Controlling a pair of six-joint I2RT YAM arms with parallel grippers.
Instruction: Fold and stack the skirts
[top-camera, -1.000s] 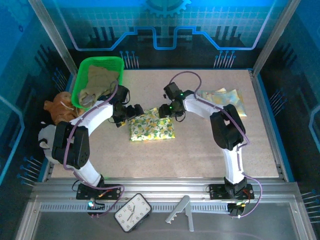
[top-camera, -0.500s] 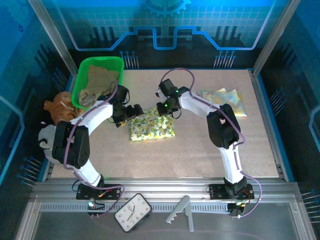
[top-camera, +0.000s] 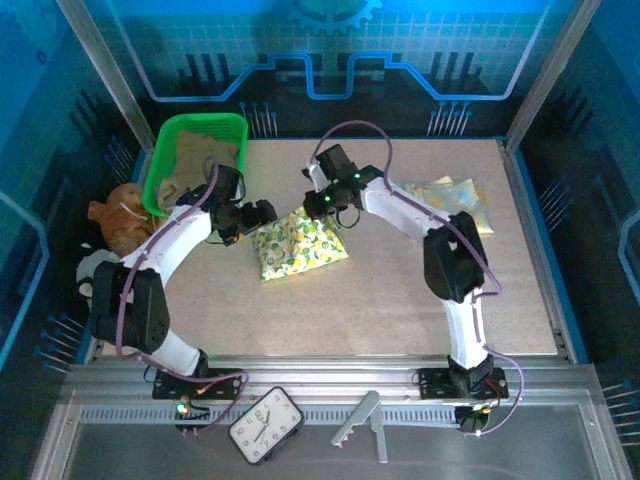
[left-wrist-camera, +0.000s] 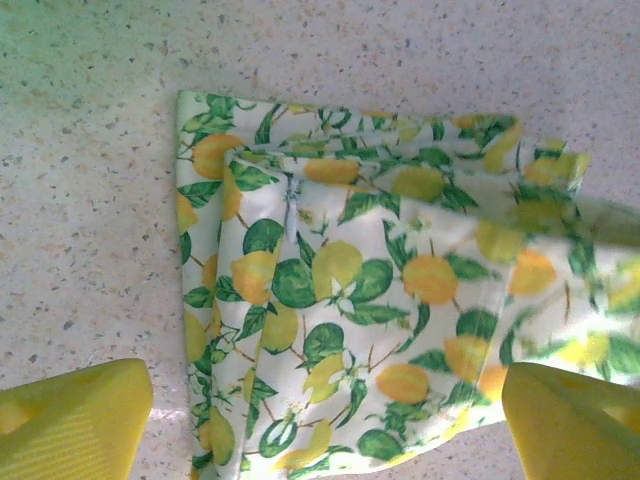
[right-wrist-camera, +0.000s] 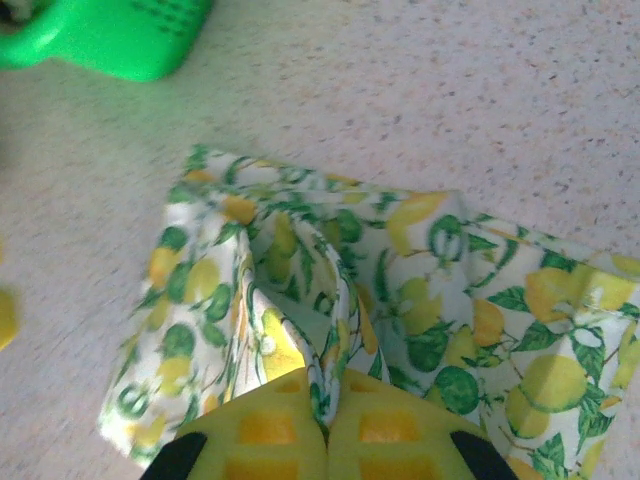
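My right gripper (right-wrist-camera: 325, 425) is pinched shut on a raised ridge of the lemon skirt (top-camera: 298, 247), at its far edge. The skirt lies on the table (top-camera: 400, 290) a little left of centre, folded in layers, with that far edge drawn up. My left gripper (left-wrist-camera: 320, 430) hangs just over the skirt's left end, fingers wide, holding nothing.

My worry is the pinch. It looks thin, and I cannot tell how many layers it has caught. If it has only the top one, a pull would open the fold instead of carrying it. With nothing pinning the left end, the whole skirt may drag across the table rather than fold. The left fingers could also snag the stepped edges below them. The basket (top-camera: 195, 130) sits near, far-left, so a wide swing could knock it. The patchwork skirt (top-camera: 450, 197) lies well apart, far right.
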